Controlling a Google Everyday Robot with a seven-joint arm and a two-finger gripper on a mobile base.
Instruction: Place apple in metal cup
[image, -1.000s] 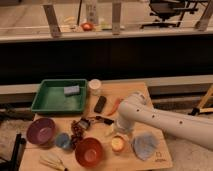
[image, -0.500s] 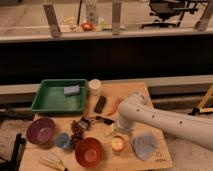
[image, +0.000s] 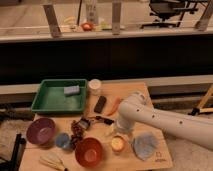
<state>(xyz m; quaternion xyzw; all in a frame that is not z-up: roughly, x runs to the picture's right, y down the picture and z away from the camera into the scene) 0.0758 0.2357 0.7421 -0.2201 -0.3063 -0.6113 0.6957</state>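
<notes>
Something small, round and yellow-orange is near the table's front edge. My white arm (image: 165, 121) reaches in from the right. Its gripper (image: 119, 132) points down right above it, mostly hidden by the wrist. I cannot make out whether the round thing is an apple, or whether there is one in the gripper. A round red fruit (image: 87, 26) lies on the far ledge behind the table.
On the wooden table (image: 132, 90) are a green tray (image: 50, 102) holding a blue sponge (image: 71, 90), a white jar (image: 94, 86), a black object (image: 100, 104), an orange carrot-like item (image: 114, 105), grapes (image: 76, 129), a purple bowl (image: 40, 131), a small blue cup (image: 62, 140), a red bowl (image: 89, 152), a blue cloth (image: 145, 145) and a banana (image: 52, 161).
</notes>
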